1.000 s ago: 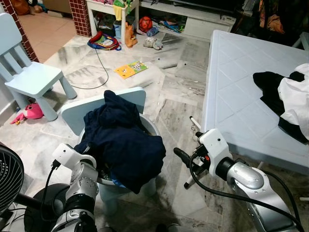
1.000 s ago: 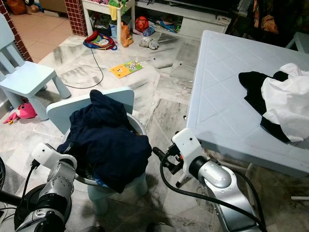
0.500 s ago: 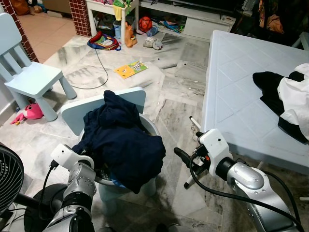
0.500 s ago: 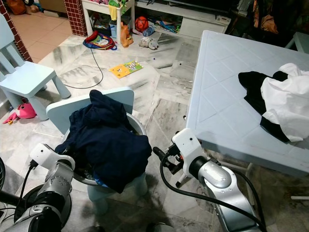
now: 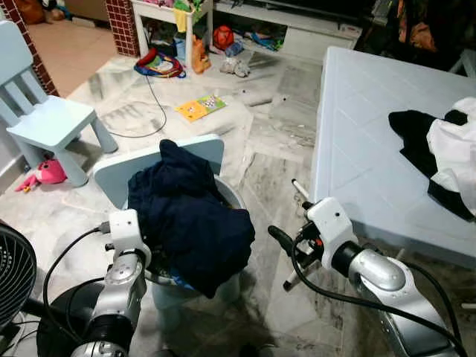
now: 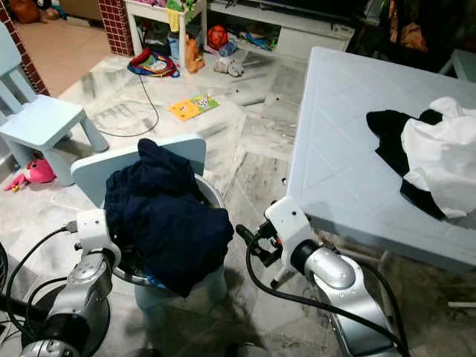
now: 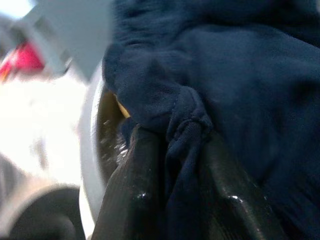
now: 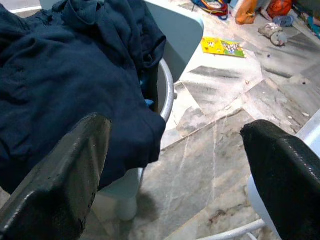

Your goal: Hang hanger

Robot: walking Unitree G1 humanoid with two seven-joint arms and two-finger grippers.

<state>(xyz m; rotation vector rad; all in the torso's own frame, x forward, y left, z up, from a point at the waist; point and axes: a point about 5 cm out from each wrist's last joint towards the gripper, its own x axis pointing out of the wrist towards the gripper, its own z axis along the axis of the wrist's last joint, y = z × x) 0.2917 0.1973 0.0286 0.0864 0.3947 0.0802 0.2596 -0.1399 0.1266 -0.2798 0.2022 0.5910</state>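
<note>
A dark navy garment [image 5: 190, 216] is heaped over a metal basin [image 5: 235, 195] that stands on a pale blue child's chair [image 5: 204, 146]. My left gripper [image 7: 175, 137] is at the basin's left rim, and its fingers [image 7: 135, 175] are shut on a fold of the navy cloth. My right gripper [image 8: 175, 127] hangs open to the right of the basin, above the marble floor, holding nothing. Its fingers [image 8: 65, 165] stand wide apart and point toward the garment. I can make out no hanger.
A pale blue table [image 5: 357, 149] on the right carries black and white clothes [image 5: 439, 149]; its white leg [image 5: 291, 277] stands close behind my right gripper. A small blue chair [image 5: 44, 119], a pink toy [image 5: 48, 171], a black fan [image 5: 15, 275], a book [image 5: 201, 105] and a cable lie around.
My left wrist has swung up and turned toward the basin's rim at the navy garment. The right arm and the garment have stayed put.
</note>
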